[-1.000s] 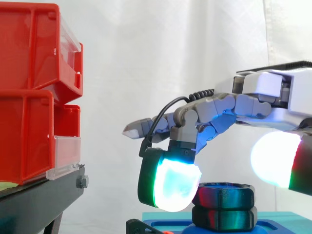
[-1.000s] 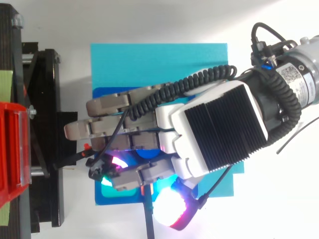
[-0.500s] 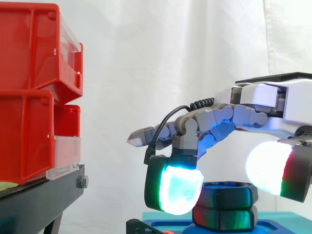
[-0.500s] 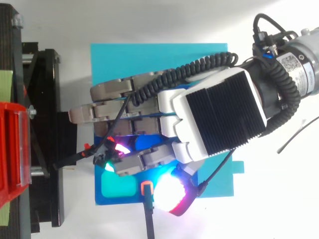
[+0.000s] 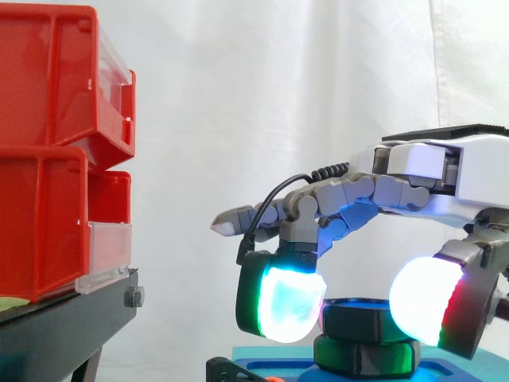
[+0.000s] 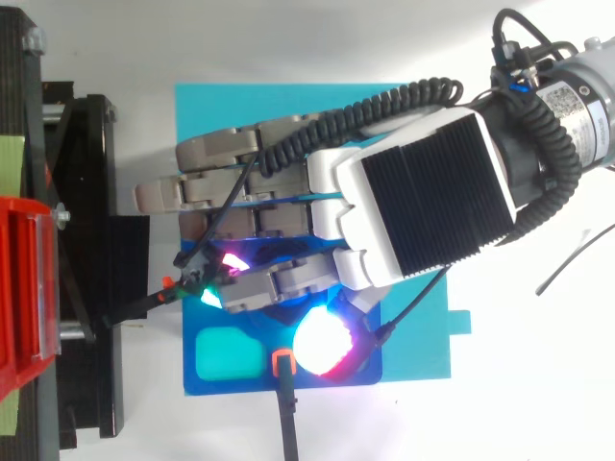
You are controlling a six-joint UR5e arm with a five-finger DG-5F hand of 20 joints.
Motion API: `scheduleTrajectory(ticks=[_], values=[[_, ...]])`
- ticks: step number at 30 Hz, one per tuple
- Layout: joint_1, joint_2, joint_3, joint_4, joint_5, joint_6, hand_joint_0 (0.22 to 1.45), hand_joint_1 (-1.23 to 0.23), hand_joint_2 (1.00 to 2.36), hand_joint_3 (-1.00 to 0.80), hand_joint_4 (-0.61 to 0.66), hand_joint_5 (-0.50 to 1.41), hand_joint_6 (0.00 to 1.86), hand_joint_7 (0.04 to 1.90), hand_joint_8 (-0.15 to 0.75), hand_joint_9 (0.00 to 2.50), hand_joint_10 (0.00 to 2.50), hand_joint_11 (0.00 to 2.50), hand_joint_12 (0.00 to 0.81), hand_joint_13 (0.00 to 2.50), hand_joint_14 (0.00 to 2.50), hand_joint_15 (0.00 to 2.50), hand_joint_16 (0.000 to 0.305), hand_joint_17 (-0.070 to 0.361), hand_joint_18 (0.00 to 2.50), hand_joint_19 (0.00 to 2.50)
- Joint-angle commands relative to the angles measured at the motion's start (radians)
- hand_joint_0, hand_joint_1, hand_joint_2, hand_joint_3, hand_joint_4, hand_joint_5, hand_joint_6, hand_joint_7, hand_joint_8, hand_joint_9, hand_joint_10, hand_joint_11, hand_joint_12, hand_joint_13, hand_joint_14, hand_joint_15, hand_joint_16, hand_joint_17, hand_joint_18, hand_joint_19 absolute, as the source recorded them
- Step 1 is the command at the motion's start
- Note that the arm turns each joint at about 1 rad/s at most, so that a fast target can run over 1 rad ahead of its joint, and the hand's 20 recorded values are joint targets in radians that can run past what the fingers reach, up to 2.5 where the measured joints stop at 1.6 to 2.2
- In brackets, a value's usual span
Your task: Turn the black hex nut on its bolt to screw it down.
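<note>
Now my hand (image 6: pixel 423 206) reaches in from the right of the side view, palm down, and curls over the black hex nut (image 5: pixel 358 320) at the bottom of the frame, right of centre. One of my fingertips (image 5: pixel 288 304), glowing cyan and green, presses the nut's left side, and my thumb (image 5: pixel 417 298), glowing white with a red edge, closes on its right side, so I have the nut pinched between them. My other fingers stretch out straight to the left above it.

The nut sits on top of a second black nut (image 5: pixel 366 360), which rises from a blue tray (image 6: pixel 216 384). Seen from above, the tray lies on a teal sheet (image 6: pixel 288 110) in the middle of the frame. A rounded pocket (image 6: pixel 226 353) in the tray's lower left glows green. Just beside the pocket, a black clamp arm with an orange tip (image 6: pixel 282 362) comes up from the bottom edge.

Two red bins (image 5: pixel 48 151) are stacked at the left of the side view on a black stand (image 5: pixel 71 326), each with a clear front flap (image 5: pixel 107 255). Their insides are hidden from me. A white curtain (image 5: pixel 254 103) hangs behind everything.

From above, a white printed label (image 6: pixel 567 96) shows on my wrist at the upper right, too small to read.
</note>
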Motion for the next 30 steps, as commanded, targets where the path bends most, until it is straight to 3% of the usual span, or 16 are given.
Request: scheduleTrajectory(ticks=[1,9,20,30], values=[[-0.001,0.000,-0.001,0.000,0.000,0.000,0.49,-0.41,1.00,-0.50,0.14,-0.08,0.50,1.24,0.267,0.62,0.00,0.00,0.359,0.23,0.00,0.00,0.049,0.110,0.26,0.30],[-0.005,0.000,-0.001,0.000,-0.002,0.000,0.44,-0.52,1.00,-0.50,0.18,-0.09,0.50,1.22,0.279,0.56,0.00,0.00,0.378,0.20,0.00,0.00,0.054,0.121,0.25,0.30],[-0.009,0.000,-0.001,0.000,-0.003,0.000,0.36,-0.48,1.00,-0.50,0.25,-0.11,0.50,1.15,0.316,0.55,0.00,0.00,0.424,0.20,0.00,0.00,0.063,0.142,0.29,0.29],[-0.012,0.000,-0.001,0.000,-0.003,0.000,0.36,-0.50,1.00,-0.50,0.26,-0.12,0.50,1.13,0.312,0.54,0.00,0.00,0.424,0.19,0.00,0.00,0.064,0.143,0.28,0.28]])
